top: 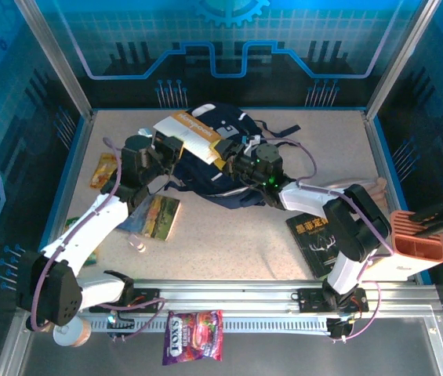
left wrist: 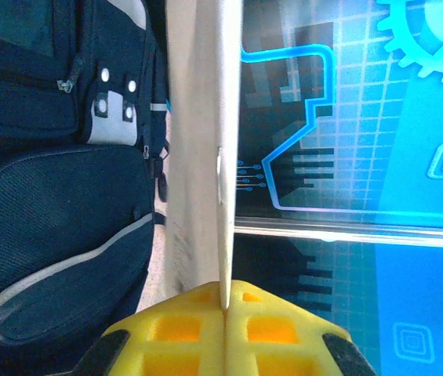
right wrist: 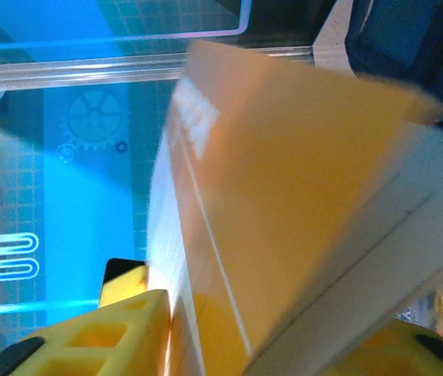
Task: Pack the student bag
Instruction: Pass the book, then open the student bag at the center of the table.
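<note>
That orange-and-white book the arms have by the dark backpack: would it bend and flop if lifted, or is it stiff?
Probably fairly stiff: the orange-and-white book stands flat and straight from the left pincer, which pinches just one edge. It looks thin, so it is likely light. Its cover looks smooth and might slip, perhaps why the right pincer sits around it too.

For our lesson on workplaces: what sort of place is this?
Probably a robot lab test cell: a left arm and right arm bolted to a rail, a table walled by panels with blue gear-and-circuit graphics, and a backpack.
</note>
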